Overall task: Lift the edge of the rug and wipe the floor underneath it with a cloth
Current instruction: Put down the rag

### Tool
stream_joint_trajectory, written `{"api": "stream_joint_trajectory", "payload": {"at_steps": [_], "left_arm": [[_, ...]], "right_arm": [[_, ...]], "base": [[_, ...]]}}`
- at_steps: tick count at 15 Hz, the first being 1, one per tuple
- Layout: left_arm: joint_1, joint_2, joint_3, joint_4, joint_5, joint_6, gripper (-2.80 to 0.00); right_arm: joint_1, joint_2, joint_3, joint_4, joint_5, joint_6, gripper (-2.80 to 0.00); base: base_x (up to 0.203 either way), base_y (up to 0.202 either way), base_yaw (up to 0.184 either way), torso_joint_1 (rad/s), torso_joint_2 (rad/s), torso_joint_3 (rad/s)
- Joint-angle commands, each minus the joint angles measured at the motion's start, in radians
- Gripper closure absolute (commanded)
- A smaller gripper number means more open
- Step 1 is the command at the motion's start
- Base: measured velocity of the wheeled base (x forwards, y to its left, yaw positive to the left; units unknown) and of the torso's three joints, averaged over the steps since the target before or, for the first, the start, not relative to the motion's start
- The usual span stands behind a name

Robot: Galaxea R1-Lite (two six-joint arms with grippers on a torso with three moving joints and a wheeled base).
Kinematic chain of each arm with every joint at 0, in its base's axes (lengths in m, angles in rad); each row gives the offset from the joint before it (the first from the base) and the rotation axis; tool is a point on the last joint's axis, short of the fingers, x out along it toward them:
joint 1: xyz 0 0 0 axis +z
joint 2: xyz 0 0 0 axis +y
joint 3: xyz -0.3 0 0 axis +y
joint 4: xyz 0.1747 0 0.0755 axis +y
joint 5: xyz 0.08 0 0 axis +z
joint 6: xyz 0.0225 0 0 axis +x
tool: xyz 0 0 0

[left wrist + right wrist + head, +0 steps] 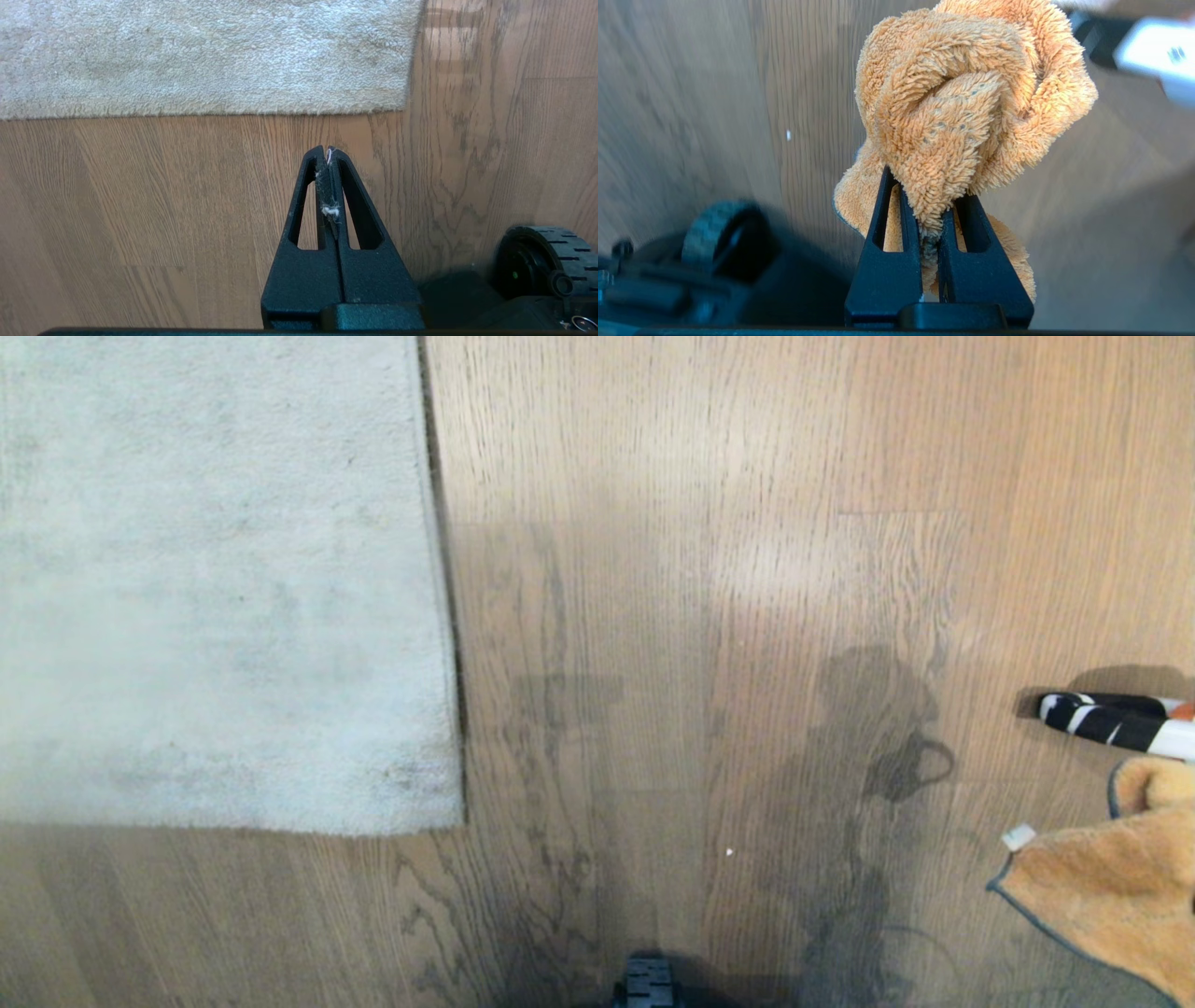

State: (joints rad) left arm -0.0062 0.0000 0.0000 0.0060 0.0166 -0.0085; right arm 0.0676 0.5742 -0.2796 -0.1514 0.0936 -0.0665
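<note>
Brown oak-look planks make up the floor (653,616), their grain and seams running away from the robot, with a dark shadow patch at centre right. The pale rug lies flat at the robot's left, its square corner (453,817) nearest the base; one rug edge (439,569) runs away along the planks and the other runs off to the left across them. Nothing is lifted yet, so the floor under it is still to be wiped. In the left wrist view the left claw (327,154) hangs above bare floor with its jaws pressed together and empty, only a wisp of lint between them; it points toward the near rug border (210,112), which lies just ahead of the tips, crosswise to them. The right claw (930,219) is clamped narrowly on the fluffy orange cloth (966,102), which bunches into a knot above the tips. In the head view that cloth (1111,887) hangs at the far right, well apart from the rug, beside a black-and-white striped object (1111,721) on the floor. I judge the left arm the nearer one for lifting the edge; its jaws must part first, and the cloth must travel left across open floor to reach the corner.
</note>
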Motion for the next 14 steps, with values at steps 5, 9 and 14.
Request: {"api": "stream_joint_trajectory", "payload": {"at_steps": [5, 9, 14], "left_arm": [[0.0, 0.0, 0.0, 0.0, 0.0, -0.001, 0.0], [0.0, 0.0, 0.0, 0.0, 0.0, -0.001, 0.0], [0.0, 0.0, 0.0, 0.0, 0.0, -0.001, 0.0]], "right_arm": [[0.01, 0.585, -0.072, -0.517, -0.002, 0.032, 0.0], [-0.057, 0.787, -0.205, -0.68, -0.002, 0.036, 0.0], [-0.143, 0.926, -0.427, -0.706, -0.001, 0.059, 0.0]], "base": [[0.0, 0.0, 0.0, 0.0, 0.0, 0.0], [0.0, 0.0, 0.0, 0.0, 0.0, 0.0], [0.0, 0.0, 0.0, 0.0, 0.0, 0.0]]}}
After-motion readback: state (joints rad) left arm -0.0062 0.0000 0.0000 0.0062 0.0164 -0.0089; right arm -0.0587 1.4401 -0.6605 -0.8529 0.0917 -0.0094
